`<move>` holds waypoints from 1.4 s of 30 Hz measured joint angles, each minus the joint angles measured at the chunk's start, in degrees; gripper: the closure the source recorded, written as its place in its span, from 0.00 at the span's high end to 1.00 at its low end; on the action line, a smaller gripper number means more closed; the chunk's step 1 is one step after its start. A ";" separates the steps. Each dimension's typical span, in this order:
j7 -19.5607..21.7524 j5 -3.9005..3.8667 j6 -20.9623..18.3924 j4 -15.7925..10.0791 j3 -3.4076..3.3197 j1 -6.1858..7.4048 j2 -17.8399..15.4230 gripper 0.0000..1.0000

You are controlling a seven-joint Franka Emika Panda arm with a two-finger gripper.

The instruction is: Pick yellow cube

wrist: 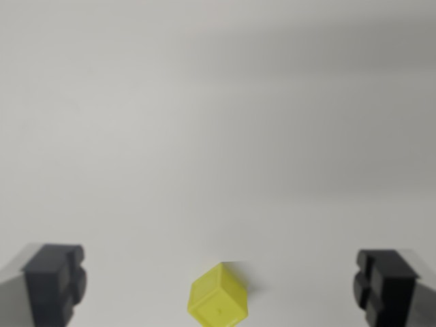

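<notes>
Wrist view shows the small yellow plastic cube [219,296] on the white bench [204,136], centred between the tool's [220,286] wide-spread black fingers [54,281].

Table [218,122]: plain, pale grey-white surface filling the wrist view; a soft darker band of shadow runs across its upper part.

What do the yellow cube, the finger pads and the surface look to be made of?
Yellow cube: probably plastic, slightly glossy, with crisp edges. Finger pads: matte black, ridged, likely rubber or plastic. Surface: smooth, pale, matte; laminate or painted board, cannot tell.
</notes>
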 joint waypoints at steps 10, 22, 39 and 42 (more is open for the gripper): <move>-1.71 0.00 1.45 -2.43 0.01 0.11 -0.88 1.00; -5.99 0.00 6.78 -10.56 0.01 0.36 -3.51 1.00; -12.03 0.00 14.30 -20.91 0.01 0.77 -6.16 1.00; -13.09 0.00 15.63 -22.62 0.01 0.85 -6.50 1.00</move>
